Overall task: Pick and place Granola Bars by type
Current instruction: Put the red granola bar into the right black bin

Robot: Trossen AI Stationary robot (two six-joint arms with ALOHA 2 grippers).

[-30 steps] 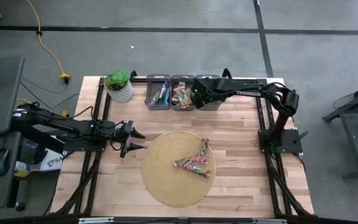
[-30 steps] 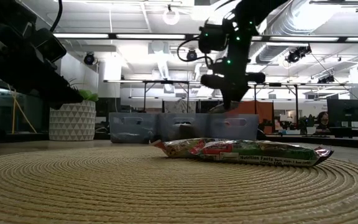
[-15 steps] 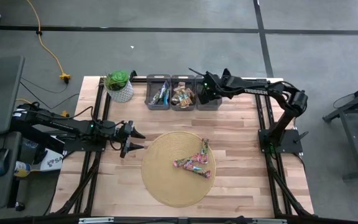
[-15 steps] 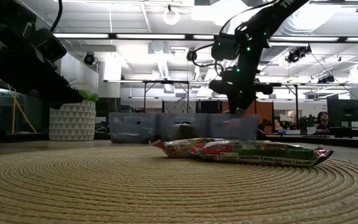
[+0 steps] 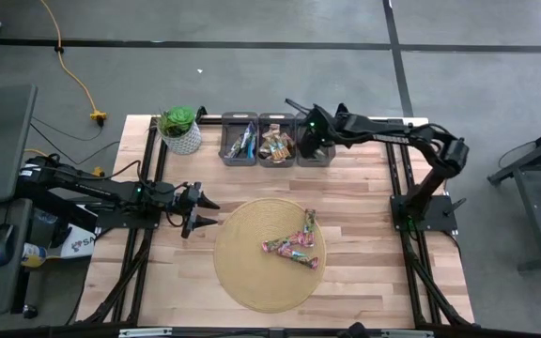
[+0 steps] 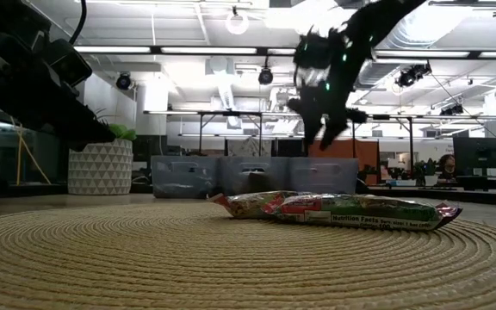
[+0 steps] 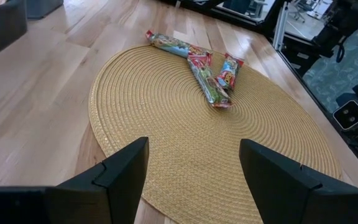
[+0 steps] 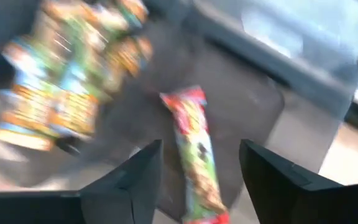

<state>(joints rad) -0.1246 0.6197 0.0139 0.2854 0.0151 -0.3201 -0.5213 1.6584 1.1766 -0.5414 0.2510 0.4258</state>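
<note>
Overhead, right tool [image 5: 301, 141] poised above the rightmost of three grey bins [image 5: 314, 143] along the far edge of the table [image 5: 364, 282], fingers [image 8: 129, 180] spread apart with nothing between them. Directly beneath, on that bin's floor, one pink/red granola bar [image 8: 194, 146], lying free, clear of both fingertips and seen through the gap between them. Beside it, in the middle bin [image 5: 276, 144], a heap of brown/tan bars [image 8: 73, 81]; in the left bin [image 5: 239, 143], blue/green bars [image 5: 245, 143]. From table height, same tool [image 6: 317, 133] hanging well above the row of bins, tilted, blurred.

Nearer the front, round woven mat [image 5: 270, 253] on the table, carrying a small cluster of pink/red bars [image 5: 296, 242] right of the mat's centre, overlapping one another. Well apart from the right tool, with open mat and bare wood between.

Left tool [image 5: 200, 213] parked low at the mat's left edge, fingers [image 7: 120, 171] spread wide, holding nothing. Cluster of bars [image 7: 204, 68] ahead of it across the mat, out of contact, far side of the weave from the fingertips.

Potted plant [image 5: 179, 129] in a white patterned pot at the far left corner of the table, just left of the bins.
</note>
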